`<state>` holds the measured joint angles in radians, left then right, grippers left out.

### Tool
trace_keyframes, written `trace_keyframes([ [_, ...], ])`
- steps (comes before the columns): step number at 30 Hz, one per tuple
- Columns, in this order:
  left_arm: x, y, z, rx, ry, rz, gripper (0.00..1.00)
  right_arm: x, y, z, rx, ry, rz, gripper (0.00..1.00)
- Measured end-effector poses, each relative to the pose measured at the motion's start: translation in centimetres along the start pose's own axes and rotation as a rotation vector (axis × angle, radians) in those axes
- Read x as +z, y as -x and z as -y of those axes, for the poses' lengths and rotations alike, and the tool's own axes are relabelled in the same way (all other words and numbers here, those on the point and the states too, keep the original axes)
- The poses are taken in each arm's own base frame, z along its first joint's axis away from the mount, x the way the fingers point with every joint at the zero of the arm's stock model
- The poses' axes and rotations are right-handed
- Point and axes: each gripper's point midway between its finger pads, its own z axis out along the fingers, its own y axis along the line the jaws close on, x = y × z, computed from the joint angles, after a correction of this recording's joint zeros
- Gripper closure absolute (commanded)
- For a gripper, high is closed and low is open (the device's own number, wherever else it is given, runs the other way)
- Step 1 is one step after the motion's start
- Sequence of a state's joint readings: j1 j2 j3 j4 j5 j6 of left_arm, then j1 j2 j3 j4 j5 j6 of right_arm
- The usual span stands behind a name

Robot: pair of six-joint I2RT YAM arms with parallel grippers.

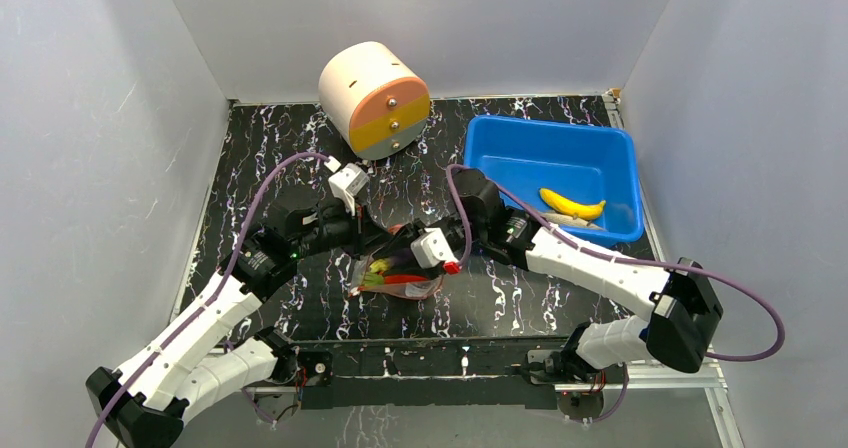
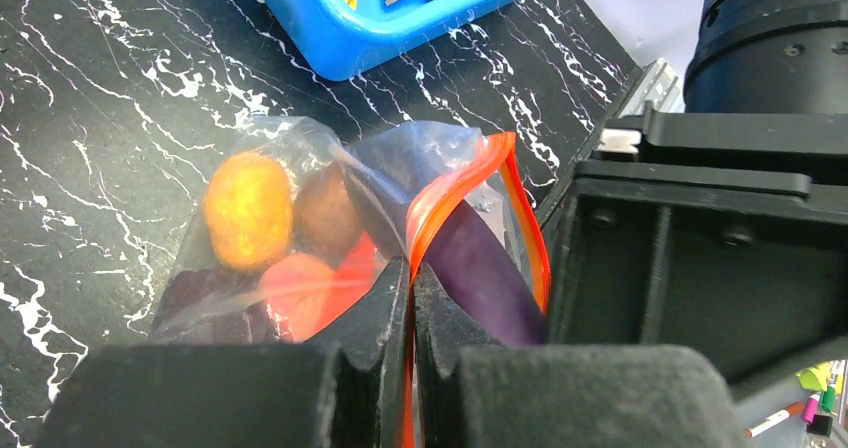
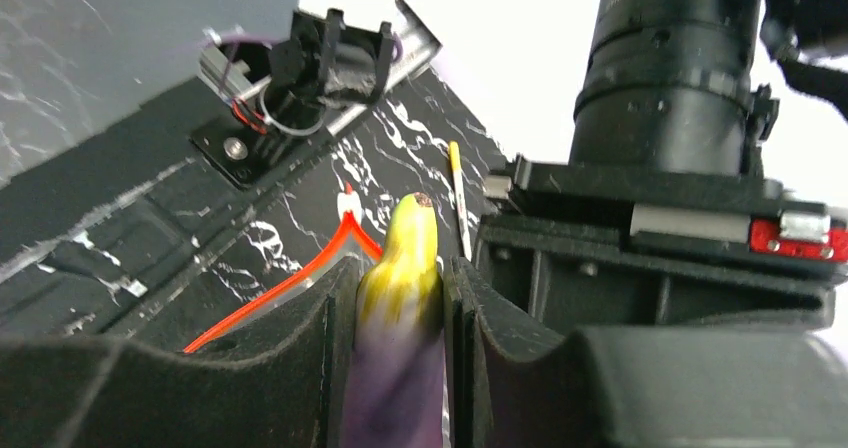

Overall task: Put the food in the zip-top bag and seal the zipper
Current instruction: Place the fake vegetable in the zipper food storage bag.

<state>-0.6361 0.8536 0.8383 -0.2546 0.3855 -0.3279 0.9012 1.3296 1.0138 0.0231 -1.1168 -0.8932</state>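
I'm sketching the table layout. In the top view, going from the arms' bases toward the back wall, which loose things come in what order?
Bag → banana → cylinder. The bin overlaps the last two in depth, so it is left out.

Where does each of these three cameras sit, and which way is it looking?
Top: fixed above and behind the arms, looking down on the table and zip-top bag; left arm and right arm both show.
Left wrist: on the left arm, looking along the shut left tool, which pinches the zipper, toward the blue bin.
Right wrist: on the right arm, looking along the right tool, shut on the eggplant, toward the table's near edge.
Shared: both wrist views show the eggplant and zipper.
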Motion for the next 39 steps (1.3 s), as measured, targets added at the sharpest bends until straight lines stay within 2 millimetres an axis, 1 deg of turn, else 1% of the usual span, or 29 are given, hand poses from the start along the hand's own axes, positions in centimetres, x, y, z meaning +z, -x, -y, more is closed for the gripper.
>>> trace_keyframes([
  [4, -0.1, -0.2, 0.0, 0.011, -0.003, -0.010, 1.00, -0.5, -2.0, -0.1, -0.007, -0.030, -0.094, 0.82],
  [9, -0.3, 0.2, 0.4, 0.022, -0.015, -0.006, 1.00, -1.4, -4.4, -0.5, 0.005, -0.048, -0.216, 0.82],
  [13, -0.3, 0.2, 0.4, 0.024, -0.016, -0.008, 1.00, -1.9, -5.6, -0.7, 0.010, -0.056, -0.279, 0.82],
  [15, -0.3, 0.2, 0.4, 0.024, -0.017, -0.008, 1.00, -2.2, -6.0, -0.6, 0.007, -0.062, -0.303, 0.79],
  [17, -0.3, 0.2, 0.4, 0.024, -0.017, -0.008, 1.00, -2.4, -6.4, -0.6, 0.002, -0.068, -0.325, 0.76],
  [21, -0.3, 0.2, 0.4, 0.023, -0.017, -0.008, 1.00, -2.6, -7.5, -0.6, 0.007, -0.077, -0.368, 0.67],
  [24, -0.3, 0.2, 0.5, 0.021, -0.017, -0.007, 1.00, -2.9, -8.5, -0.9, 0.027, -0.076, -0.405, 0.54],
  [26, -0.3, 0.2, 0.4, 0.020, -0.017, -0.006, 1.00, -3.1, -8.9, -1.4, 0.051, -0.072, -0.427, 0.49],
  [29, -0.3, 0.2, 0.4, 0.020, -0.016, -0.007, 1.00, -3.3, -9.2, -1.8, 0.074, -0.066, -0.443, 0.45],
  [33, -0.3, 0.3, 0.2, 0.020, -0.003, -0.003, 1.00, -3.4, -9.0, -2.1, 0.115, -0.063, -0.445, 0.44],
  [35, -0.3, 0.3, -0.1, 0.021, 0.011, 0.000, 1.00, -3.3, -8.5, -1.7, 0.137, -0.074, -0.438, 0.44],
  [39, -0.3, 0.4, -1.0, 0.028, 0.057, 0.007, 1.00, -3.5, -6.8, -0.4, 0.193, -0.129, -0.410, 0.45],
])
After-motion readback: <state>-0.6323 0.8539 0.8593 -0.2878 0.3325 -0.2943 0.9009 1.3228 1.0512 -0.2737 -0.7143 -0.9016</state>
